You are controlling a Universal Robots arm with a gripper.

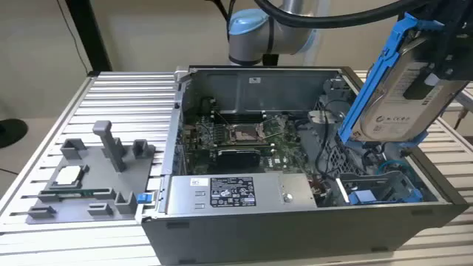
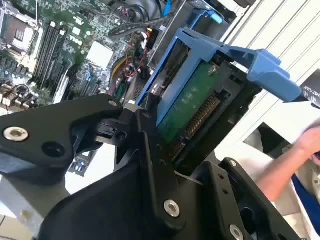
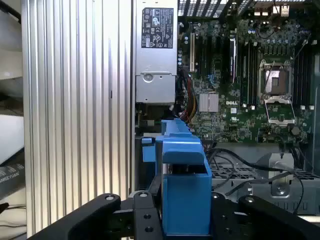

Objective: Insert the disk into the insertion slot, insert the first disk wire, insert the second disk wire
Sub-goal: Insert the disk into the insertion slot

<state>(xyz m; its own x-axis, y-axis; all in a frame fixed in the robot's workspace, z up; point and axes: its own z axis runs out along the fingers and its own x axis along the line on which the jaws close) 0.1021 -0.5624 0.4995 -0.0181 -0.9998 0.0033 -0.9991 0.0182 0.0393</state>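
Observation:
The disk [image 1: 402, 94], a silver drive with a white label in a blue caddy frame, hangs tilted above the exterior view's right end of the open computer case [image 1: 296, 233]. My gripper [image 1: 441, 66] is shut on it. In the second wrist view the black fingers [image 2: 150, 145] hold the disk by its blue caddy frame. In the first wrist view the blue caddy [image 3: 184, 175] sits between the fingers [image 3: 140, 215]. The drive bay with the insertion slot [image 1: 380, 188] lies below the disk inside the case. A blue cable [image 1: 393, 165] and dark wires lie beside it.
The grey labelled power-supply box [image 1: 229, 194] runs along the case's front. The motherboard [image 1: 236, 138] fills its floor. A grey fixture plate with upright posts [image 1: 92, 177] lies on the slatted table [image 1: 126, 94]. A person's arm [image 2: 290, 160] is near the table edge.

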